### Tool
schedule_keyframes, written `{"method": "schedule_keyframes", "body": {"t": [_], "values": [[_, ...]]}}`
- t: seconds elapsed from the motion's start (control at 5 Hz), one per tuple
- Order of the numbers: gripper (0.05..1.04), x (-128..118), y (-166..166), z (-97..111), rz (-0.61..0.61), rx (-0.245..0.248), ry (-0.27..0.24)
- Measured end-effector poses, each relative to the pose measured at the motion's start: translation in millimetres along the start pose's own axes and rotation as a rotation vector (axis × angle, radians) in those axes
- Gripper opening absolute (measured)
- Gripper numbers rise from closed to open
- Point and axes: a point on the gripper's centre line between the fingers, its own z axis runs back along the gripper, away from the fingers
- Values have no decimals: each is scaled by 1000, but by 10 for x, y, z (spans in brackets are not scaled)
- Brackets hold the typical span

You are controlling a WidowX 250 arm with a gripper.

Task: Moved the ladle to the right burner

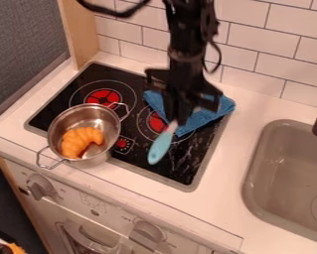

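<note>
Camera view shows a turquoise-handled ladle (162, 147), the hand's (176, 117) opening and hold unclear.

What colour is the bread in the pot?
The bread is orange, and it shows best in the camera view.

The white bench (230, 191) has a black stovetop (191, 166) set into it and a sink (283, 173) by its right edge. A steel pot (86, 120) sits toward the front left; a blue cloth (205, 121) lies across the stovetop's side nearest the bench's back edge.
</note>
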Motion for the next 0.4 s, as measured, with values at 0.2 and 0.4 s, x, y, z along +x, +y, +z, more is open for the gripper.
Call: {"method": "schedule_keyframes", "body": {"t": [0.2, 0.4], "values": [[124, -138, -34, -143, 9, -22, 8], [124, -291, -25, -235, 28, -20, 17]]}}
